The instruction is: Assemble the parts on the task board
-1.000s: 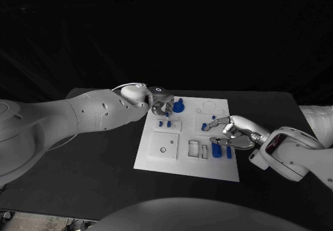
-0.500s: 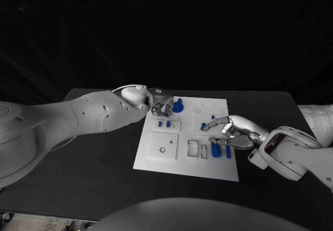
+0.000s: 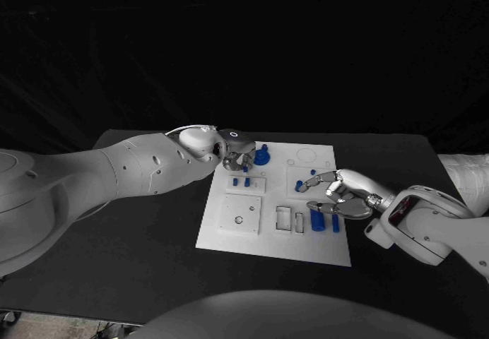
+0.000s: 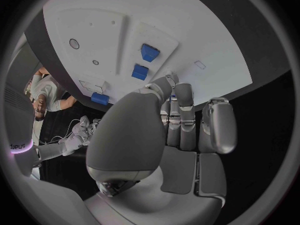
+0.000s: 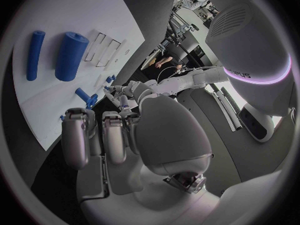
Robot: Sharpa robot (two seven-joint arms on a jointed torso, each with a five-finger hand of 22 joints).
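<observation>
Nearest the robot, two blue rods (image 3: 318, 222) are lying on the white board (image 3: 239, 236), just beside the right hand (image 3: 341, 195), whose curled fingers are gripping nothing. Farther off, the left hand (image 3: 237, 152) is hovering at the board's far edge; the left wrist view is showing its fingers curled in toward the thumb and empty near two blue blocks (image 4: 149, 52).

Black table (image 3: 133, 240) under me, matte, no markings — its far edge runs straight across, corners cut off at an angle. Behind it everything is black: looks like a dark curtain (image 3: 244, 63) hanging in soft vertical folds, no wall, window or floor readable past it. Light comes down from above — bright on the table's middle, falling off to dark at the sides. From my right wrist, a cluttered room beyond the table edge: metal frames or stands (image 5: 187, 5), details too small to tell.
</observation>
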